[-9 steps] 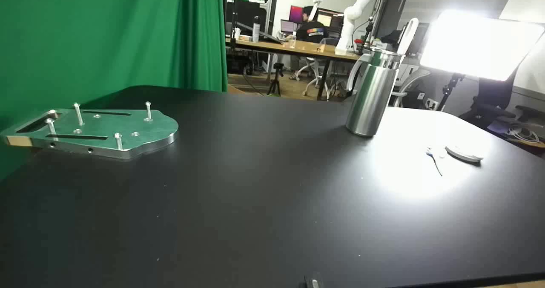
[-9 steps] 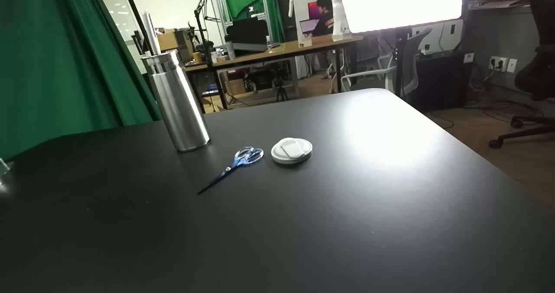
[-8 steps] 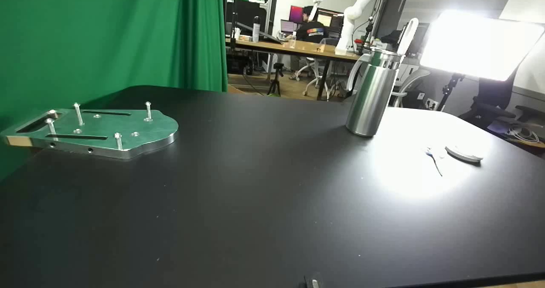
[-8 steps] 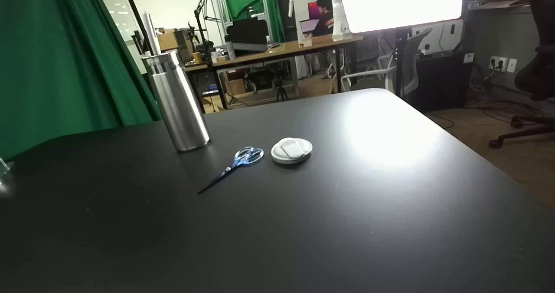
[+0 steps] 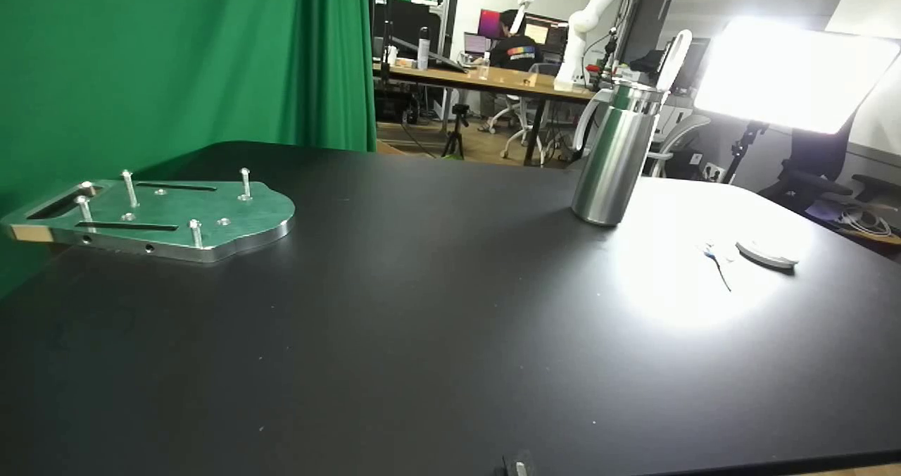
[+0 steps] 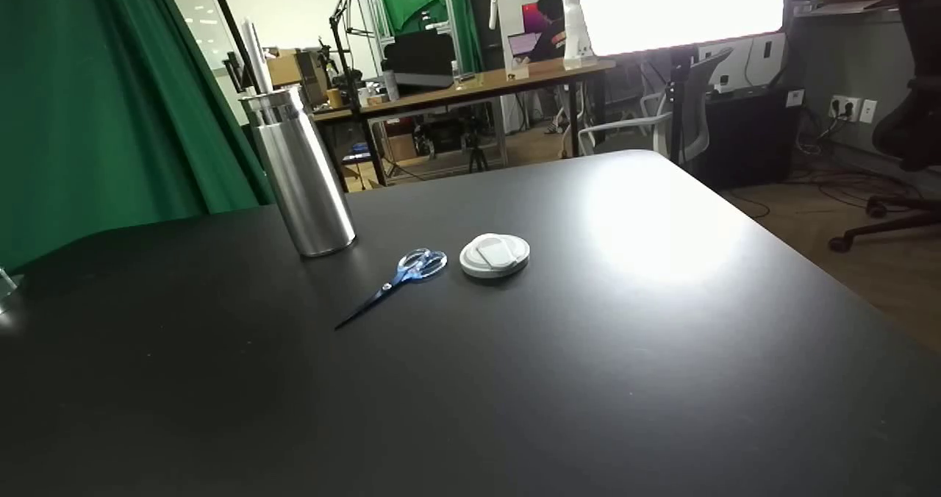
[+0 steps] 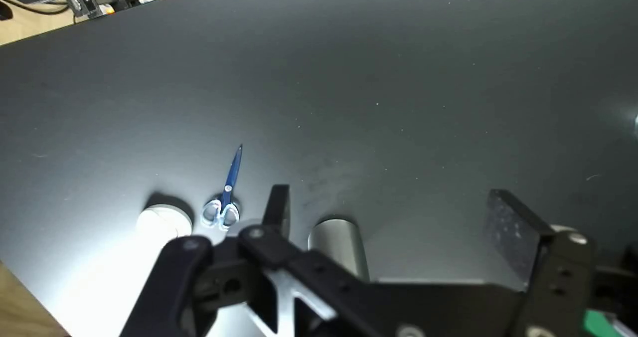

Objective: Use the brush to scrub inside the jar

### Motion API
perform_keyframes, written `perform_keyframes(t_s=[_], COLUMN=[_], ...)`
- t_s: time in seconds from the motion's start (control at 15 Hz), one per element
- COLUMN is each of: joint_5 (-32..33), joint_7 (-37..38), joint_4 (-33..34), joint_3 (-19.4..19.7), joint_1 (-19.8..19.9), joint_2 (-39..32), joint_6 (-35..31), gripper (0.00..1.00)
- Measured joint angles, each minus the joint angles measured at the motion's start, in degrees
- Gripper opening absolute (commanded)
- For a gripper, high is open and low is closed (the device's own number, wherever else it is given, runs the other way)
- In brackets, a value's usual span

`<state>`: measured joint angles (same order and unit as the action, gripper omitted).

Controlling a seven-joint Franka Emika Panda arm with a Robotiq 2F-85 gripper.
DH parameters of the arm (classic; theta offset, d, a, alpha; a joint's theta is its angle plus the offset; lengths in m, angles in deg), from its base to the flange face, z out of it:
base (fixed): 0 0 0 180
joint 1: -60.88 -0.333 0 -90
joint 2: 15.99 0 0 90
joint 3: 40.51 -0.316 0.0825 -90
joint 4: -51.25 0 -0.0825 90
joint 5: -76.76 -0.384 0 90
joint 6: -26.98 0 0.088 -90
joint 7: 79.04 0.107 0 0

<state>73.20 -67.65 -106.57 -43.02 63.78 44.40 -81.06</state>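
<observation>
The jar is a tall steel jug (image 5: 611, 163) with a pale side handle. It stands upright on the black table and also shows in an exterior view (image 6: 305, 177). A long white piece, apparently the brush's handle (image 5: 676, 59), sticks up out of its mouth and shows in both exterior views (image 6: 256, 56). Any bristles are hidden inside the jar. In the wrist view, my gripper (image 7: 389, 189) is wide open with nothing between its fingers. The jar's lower part (image 7: 339, 242) shows beyond the left finger; its top is hidden behind the gripper. My gripper is out of both exterior views.
Blue-handled scissors (image 6: 403, 278) and a round white lid (image 6: 495, 255) lie near the jar. A metal plate with upright bolts (image 5: 162, 215) stands at the table's left edge in an exterior view. A bright lamp panel (image 5: 795, 74) stands behind the table.
</observation>
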Motion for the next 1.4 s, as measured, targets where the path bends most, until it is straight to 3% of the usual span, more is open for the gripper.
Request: perform_keyframes(t_s=[0.87,1.13,1.4], joint_5=[0.0,0.1,0.2], joint_7=[-2.5,-9.6,-16.0], joint_4=[0.3,3.4,11.0], joint_3=[0.1,2.3,6.1], joint_1=[-0.1,-0.5,-0.6], joint_2=[-1.4,-9.9,-22.7], joint_6=[-0.8,-5.6,-8.4], gripper=[1.00,1.00,1.00])
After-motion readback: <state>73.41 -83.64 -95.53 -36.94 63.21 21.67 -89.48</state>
